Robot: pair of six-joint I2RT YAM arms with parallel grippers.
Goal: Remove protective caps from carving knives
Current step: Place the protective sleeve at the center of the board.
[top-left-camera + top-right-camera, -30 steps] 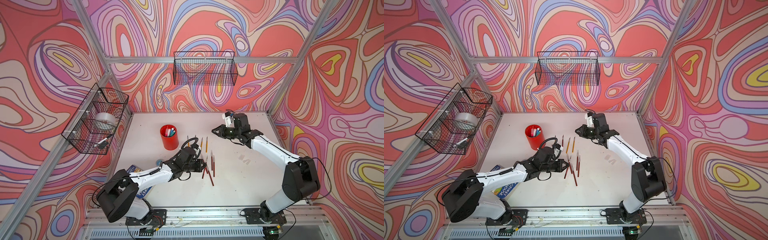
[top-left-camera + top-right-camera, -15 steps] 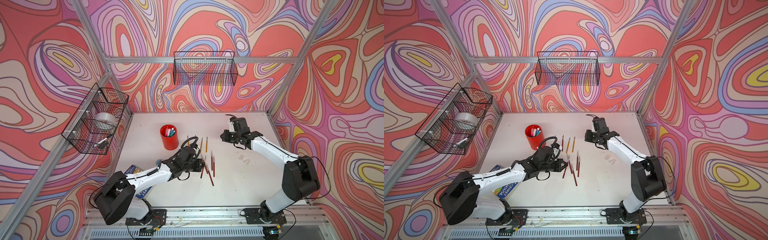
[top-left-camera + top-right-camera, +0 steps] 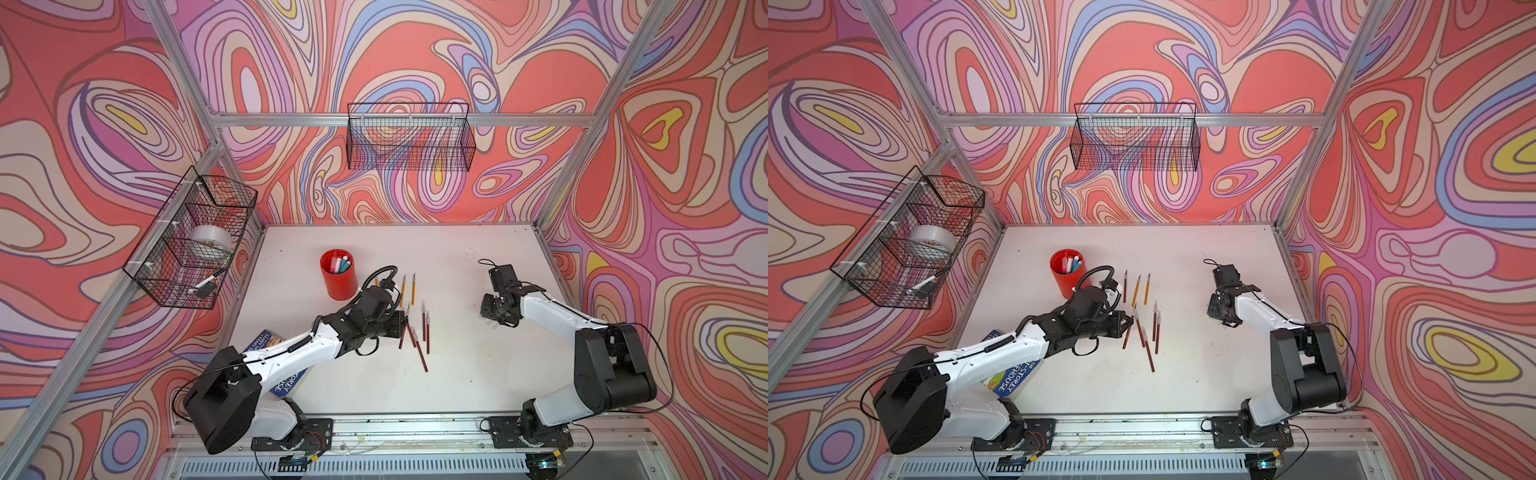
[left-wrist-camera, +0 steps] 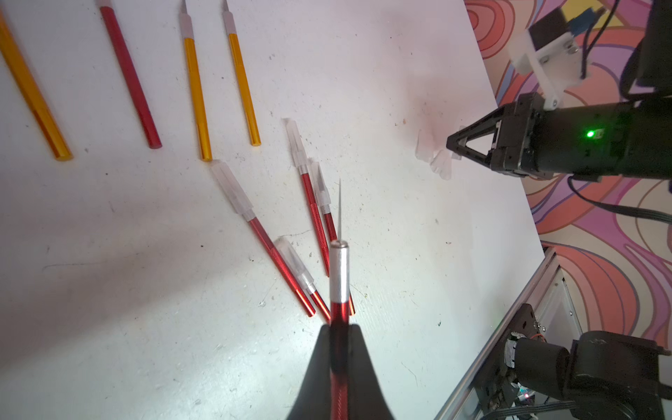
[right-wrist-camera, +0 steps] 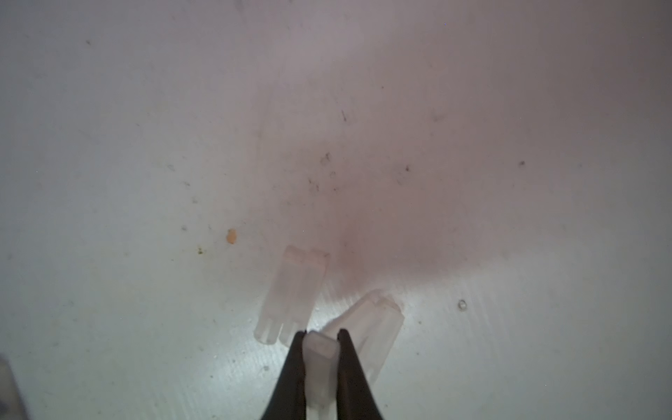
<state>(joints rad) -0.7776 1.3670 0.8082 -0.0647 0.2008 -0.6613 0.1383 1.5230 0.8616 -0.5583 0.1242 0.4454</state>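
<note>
Inside right tool (image 5: 320,336), cap (image 5: 320,360) half hidden, table (image 5: 145,145) blurred

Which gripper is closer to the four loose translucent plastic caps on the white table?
Right. The right gripper, shut on a fifth cap, is right at the four loose caps. The left gripper, shut on a bare-bladed red-handled knife, is well away, among the other knives.

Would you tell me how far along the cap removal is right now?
Partly done: four loose caps lie on the table. In hand: the left claw grips a red knife with its blade bare; the right claw holds a cap beside them. Left: four red knives still wear caps.
</note>
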